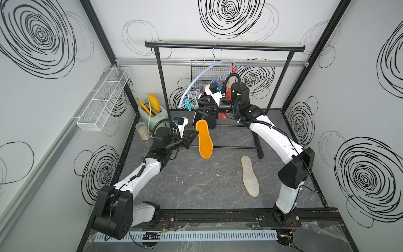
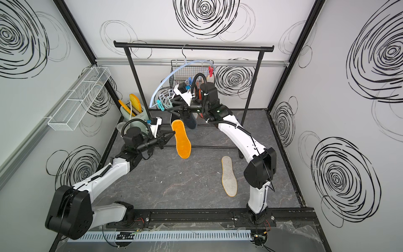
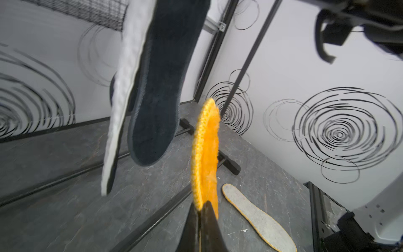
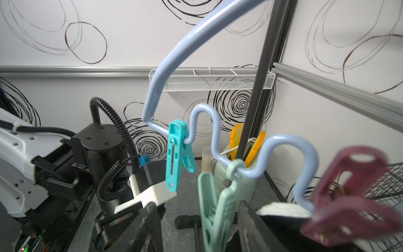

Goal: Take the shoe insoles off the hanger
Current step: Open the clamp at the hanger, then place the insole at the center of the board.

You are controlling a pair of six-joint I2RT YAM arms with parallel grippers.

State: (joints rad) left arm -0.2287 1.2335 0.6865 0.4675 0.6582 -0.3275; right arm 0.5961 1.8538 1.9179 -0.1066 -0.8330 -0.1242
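Clamping the orange insole (image 1: 204, 139) at frame centre, our left gripper (image 1: 194, 135) holds it clear of the hanger (image 4: 152, 98); a grey felt insole (image 1: 250, 176) lies lower right; dark insoles (image 3: 161, 87) hang pegged beside our open-jawed right gripper (image 4: 197, 209).

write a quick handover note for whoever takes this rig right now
Left gripper: jaws shut on the orange insole, off the hanger, held above the table.
Right gripper: jaws open either side of a mint peg on the hanger.
Done: grey insole lies on the table.
To do: set the orange one down; unpeg the dark insole, the white-backed one and others partly hidden behind the right arm.
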